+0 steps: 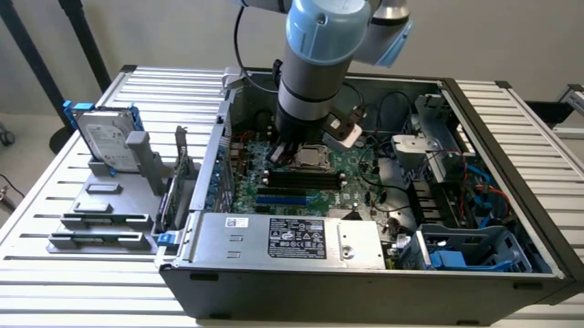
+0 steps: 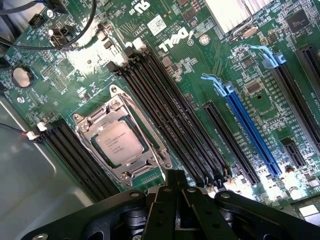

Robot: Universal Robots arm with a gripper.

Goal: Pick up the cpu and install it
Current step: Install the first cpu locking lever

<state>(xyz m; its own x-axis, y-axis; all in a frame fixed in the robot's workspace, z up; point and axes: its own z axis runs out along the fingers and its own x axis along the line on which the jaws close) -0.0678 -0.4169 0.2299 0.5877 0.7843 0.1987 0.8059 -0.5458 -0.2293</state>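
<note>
In the exterior view the gripper (image 1: 290,152) hangs inside the computer case (image 1: 474,102), just beside the cpu (image 1: 311,158), which sits in its socket on the green board (image 1: 356,181). In the wrist view the cpu (image 2: 118,143) lies flat in the metal socket frame (image 2: 90,125), near the gripper (image 2: 176,182) but apart from it; the jaws are closed together and hold nothing.

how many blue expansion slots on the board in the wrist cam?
1. The blue expansion slot runs diagonally across the motherboard, between black slots on either side, away from the cpu seated in its socket. The hand may hide others.
</note>
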